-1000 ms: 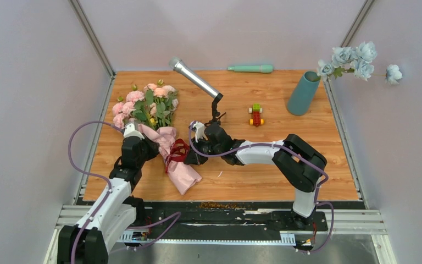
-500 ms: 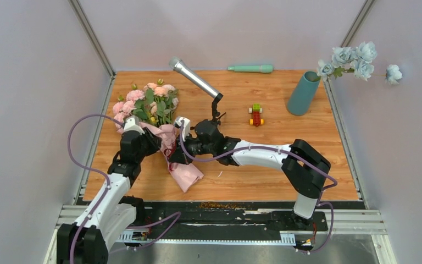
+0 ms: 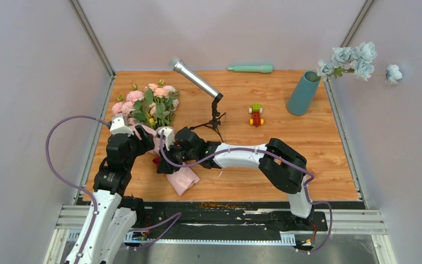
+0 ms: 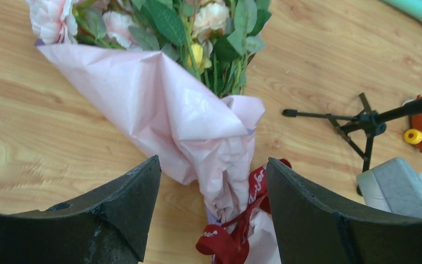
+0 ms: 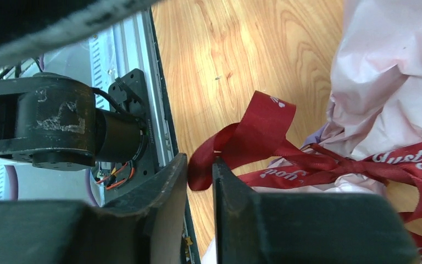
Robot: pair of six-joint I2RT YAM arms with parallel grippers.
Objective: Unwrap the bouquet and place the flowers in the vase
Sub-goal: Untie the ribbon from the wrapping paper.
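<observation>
The bouquet (image 3: 149,104) lies at the table's left, its roses pointing away and its pink paper wrap (image 3: 182,180) toward the arms. My left gripper (image 3: 144,138) stands open over the wrap's neck; in the left wrist view the gripper (image 4: 213,165) straddles the crumpled paper (image 4: 170,110) without touching it. A dark red ribbon (image 4: 236,236) is tied round the neck. My right gripper (image 5: 199,162) has its jaws a narrow gap apart, and a loose loop of the ribbon (image 5: 253,126) lies in that gap. The teal vase (image 3: 303,92) stands at the far right, holding pale blue roses.
A silver microphone (image 3: 194,78) leans on a black tripod stand (image 3: 215,118) just right of the bouquet. Beyond it sit a small red and yellow toy car (image 3: 256,115) and a mint-green rod (image 3: 250,69). Pale blue flowers (image 3: 354,58) stand in the vase.
My right gripper has moved left with the ribbon, then parted its jaws slightly. The left gripper has opened wide and drawn back to the left. The wrap's tail shifted left.
</observation>
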